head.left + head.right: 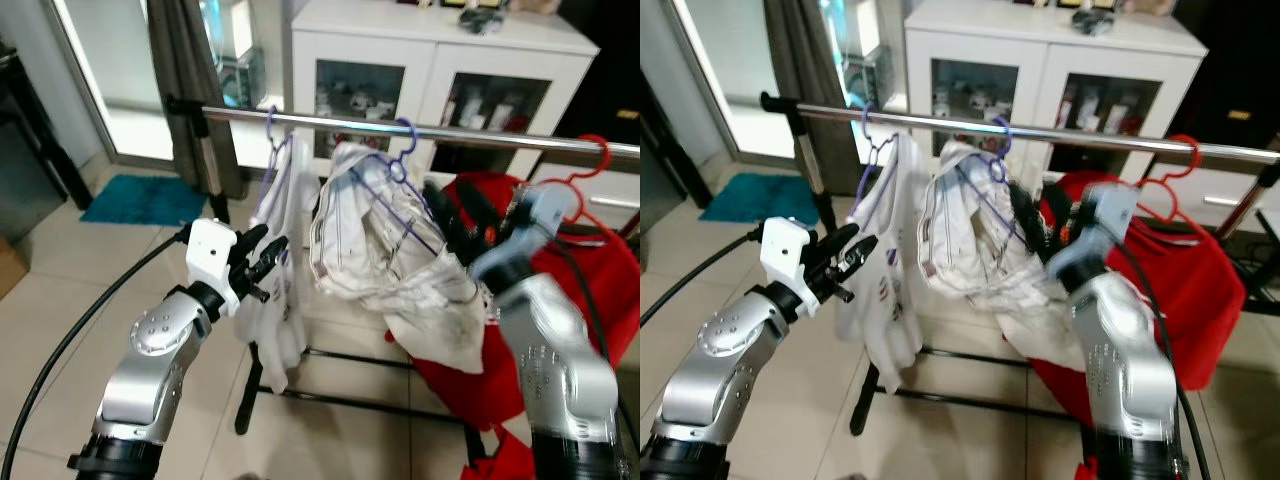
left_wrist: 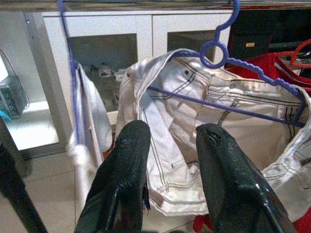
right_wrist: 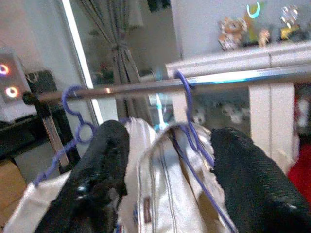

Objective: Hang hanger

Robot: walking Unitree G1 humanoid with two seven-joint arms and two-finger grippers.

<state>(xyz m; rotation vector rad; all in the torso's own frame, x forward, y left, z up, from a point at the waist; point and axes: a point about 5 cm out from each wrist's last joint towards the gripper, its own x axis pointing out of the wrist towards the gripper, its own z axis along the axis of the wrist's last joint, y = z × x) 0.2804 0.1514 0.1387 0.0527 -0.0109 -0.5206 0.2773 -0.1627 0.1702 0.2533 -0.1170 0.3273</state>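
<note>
Hanger (image 1: 400, 165) seemingly hooked on rail (image 1: 470, 135).

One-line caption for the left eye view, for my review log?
Both open grippers, left and right, flank a white garment on a purple hanger hooked over the rail.

My two silver arms end in black-fingered grippers, the left gripper (image 1: 262, 262) sitting on a white wrist block, the right gripper (image 1: 462, 222) under a pale grey-blue one. A shiny chrome clothes rail (image 1: 330, 124) carries a purple plastic hanger (image 1: 400, 165) with off-white denim trousers (image 1: 385, 250) stitched in dark thread, a second purple hanger (image 1: 272, 140) with a white printed garment (image 1: 275, 250) showing small red and blue marks, and a red hanger (image 1: 585, 165) with a red cloth (image 1: 580, 290). Behind stand a white glass-fronted cabinet (image 1: 440, 60), a dark grey curtain (image 1: 190, 60) and a teal floor mat (image 1: 135, 198) on pale beige tiles (image 1: 80, 290)
</note>
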